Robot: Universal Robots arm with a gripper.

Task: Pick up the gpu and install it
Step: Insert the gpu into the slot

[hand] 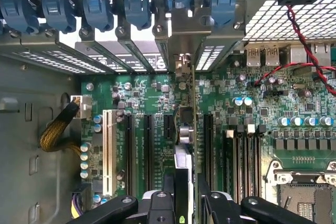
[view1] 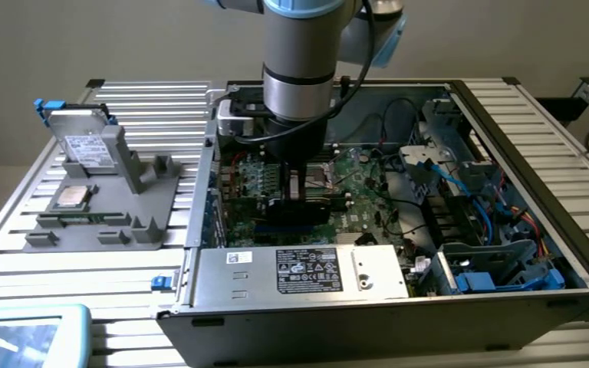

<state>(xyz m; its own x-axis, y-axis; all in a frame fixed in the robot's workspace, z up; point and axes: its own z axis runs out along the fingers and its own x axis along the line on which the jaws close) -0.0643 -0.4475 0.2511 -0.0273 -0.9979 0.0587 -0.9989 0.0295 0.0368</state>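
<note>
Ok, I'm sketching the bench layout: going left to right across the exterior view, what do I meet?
drive → blue latch → gpu → blue cables

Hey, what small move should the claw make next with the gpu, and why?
Probably a short, straight push down toward the board. The claw is shut on the gpu, which stands edge-on, parallel to the slots, its bracket at the rear openings; I cannot tell whether it is seated.
</note>
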